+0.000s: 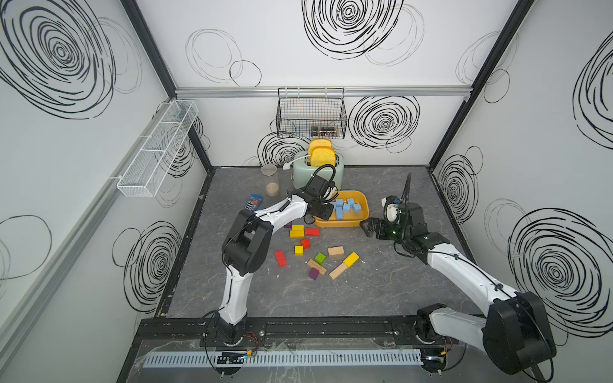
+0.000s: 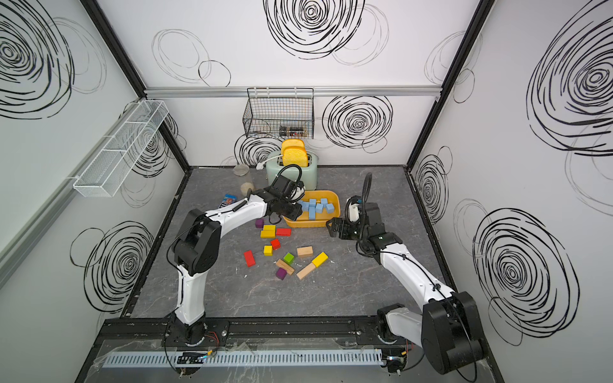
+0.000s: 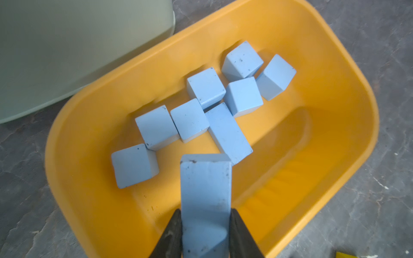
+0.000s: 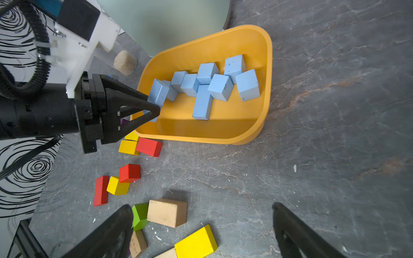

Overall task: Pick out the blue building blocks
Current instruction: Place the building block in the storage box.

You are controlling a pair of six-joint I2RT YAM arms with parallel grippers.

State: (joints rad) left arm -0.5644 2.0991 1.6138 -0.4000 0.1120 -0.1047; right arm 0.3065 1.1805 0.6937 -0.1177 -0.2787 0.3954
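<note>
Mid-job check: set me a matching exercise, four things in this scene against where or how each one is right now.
Things:
1. oblong blue block
2. yellow tub
3. right end effector
4. green cube

States:
a. open, nothing between its jaws
b. on the table, beside a plain-wood block
c. clamped in the left end effector, over the tub
d. holds loose blue blocks

Pairs: 1-c, 2-d, 3-a, 4-b

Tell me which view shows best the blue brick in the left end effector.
Left wrist view: the blue brick fills the foreground, clamped in the left end effector. Right wrist view shows it partly covered; top views, barely.
</note>
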